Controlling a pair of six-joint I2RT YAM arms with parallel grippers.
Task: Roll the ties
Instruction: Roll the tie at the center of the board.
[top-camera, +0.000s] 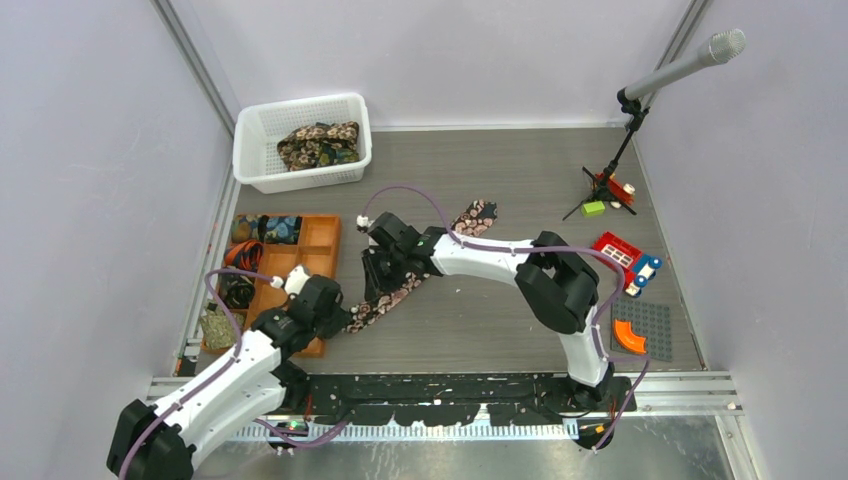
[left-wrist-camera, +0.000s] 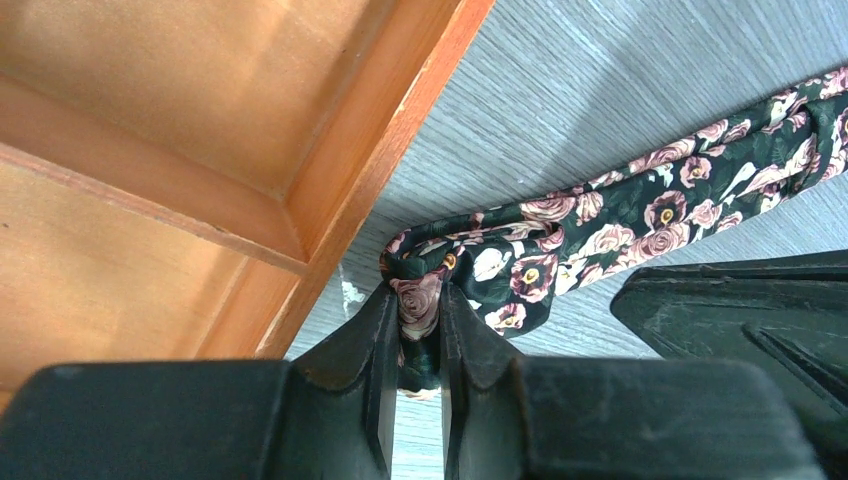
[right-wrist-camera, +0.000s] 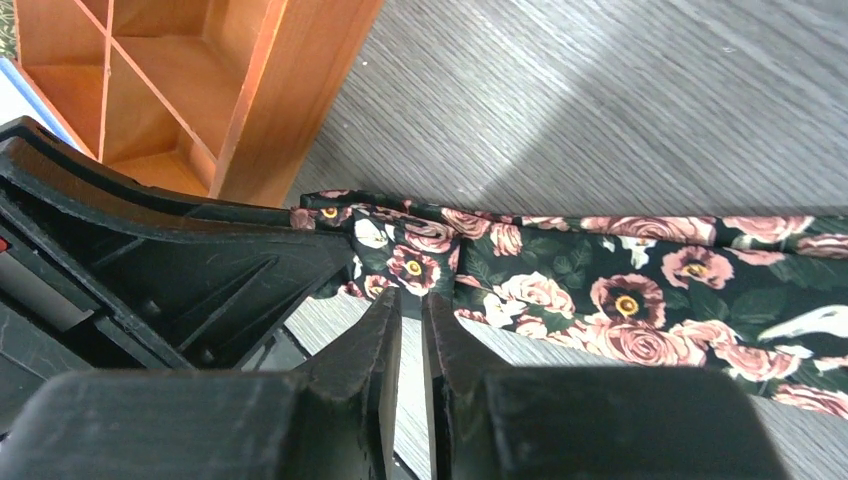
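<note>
A black tie (top-camera: 472, 217) with pink-cream flowers lies slantwise on the grey table, its wide end toward the back middle. My left gripper (top-camera: 345, 318) is shut on the tie's folded near end (left-wrist-camera: 420, 300), right beside the orange tray (left-wrist-camera: 390, 130). My right gripper (top-camera: 383, 272) is over the tie's middle; in the right wrist view its jaws (right-wrist-camera: 411, 295) stand almost together, the tie just beyond their tips. More ties (top-camera: 318, 145) lie in the white basket (top-camera: 300, 176). Rolled ties (top-camera: 270, 228) sit in the tray (top-camera: 322, 232).
The left gripper's black body (right-wrist-camera: 150, 260) is close to the right gripper's left side. A microphone stand (top-camera: 640, 110) stands at the back right. A red toy (top-camera: 618, 250), a green block (top-camera: 594, 208) and a grey baseplate (top-camera: 640, 335) lie by the right edge.
</note>
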